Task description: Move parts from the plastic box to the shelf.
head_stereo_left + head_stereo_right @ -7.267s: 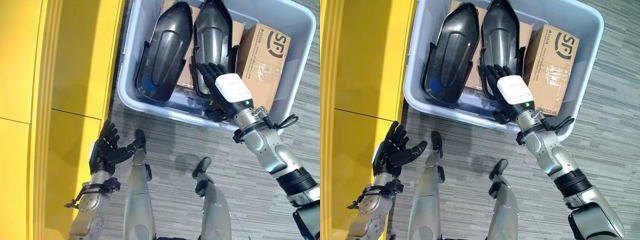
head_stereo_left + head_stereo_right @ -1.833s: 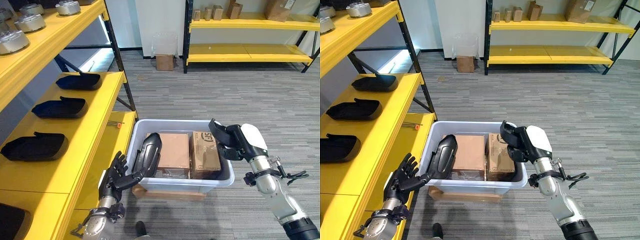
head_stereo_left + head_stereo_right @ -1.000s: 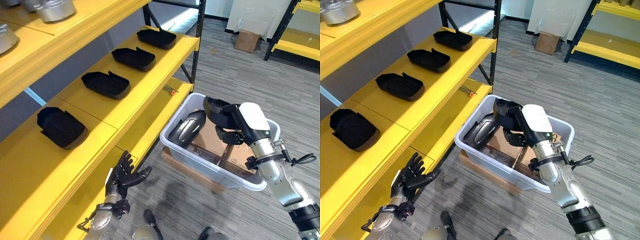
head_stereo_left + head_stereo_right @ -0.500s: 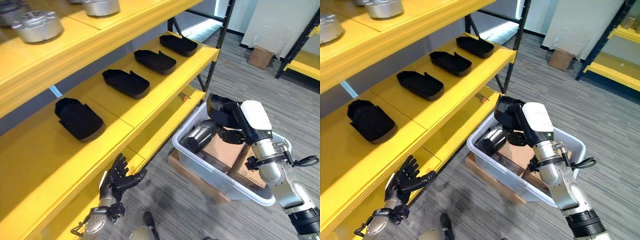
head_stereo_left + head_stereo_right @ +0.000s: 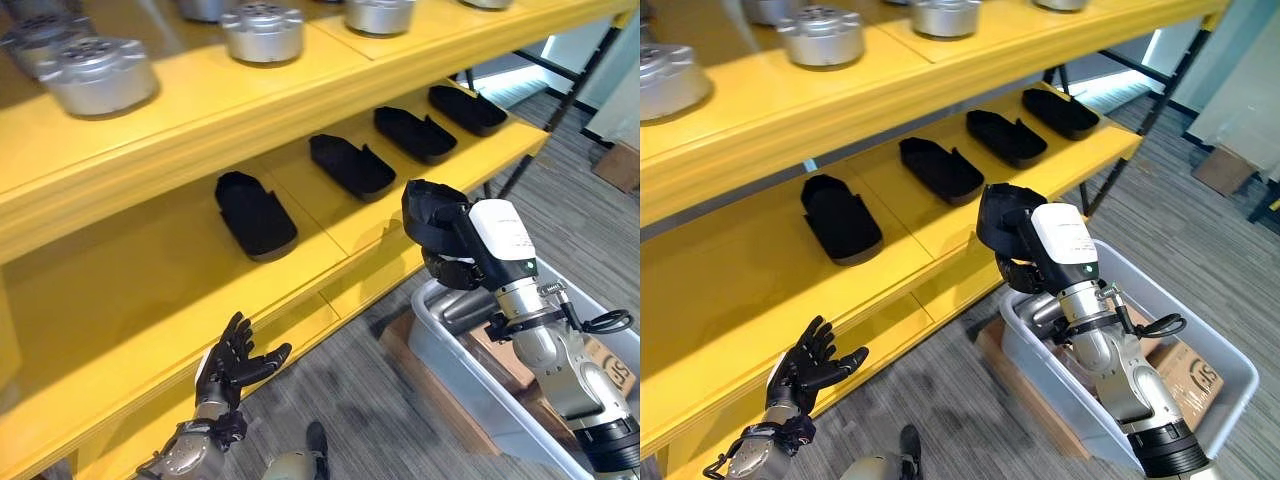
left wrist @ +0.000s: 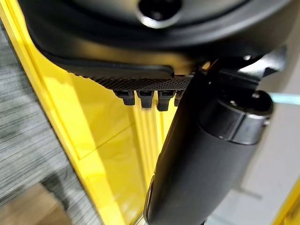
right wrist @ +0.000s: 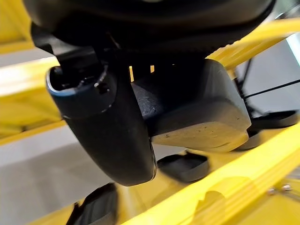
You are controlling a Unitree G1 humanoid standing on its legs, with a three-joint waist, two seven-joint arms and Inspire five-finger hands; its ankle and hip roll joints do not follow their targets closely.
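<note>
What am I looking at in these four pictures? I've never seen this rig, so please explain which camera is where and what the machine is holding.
This is a humanoid robot with two arms and finger hands. The two wide pictures come from a stereo camera on its head, looking down; the two close-ups come from cameras on its wrists.

The right hand is raised beside the yellow shelf, its fingers curled round a black part; the right wrist view shows that part close up. The left hand is open and holds nothing.

Four similar black parts already lie in a row on the middle shelf, and silver metal pieces sit on the shelf above. The plastic box stands on a cardboard box, with another dark part and cardboard boxes inside.
</note>
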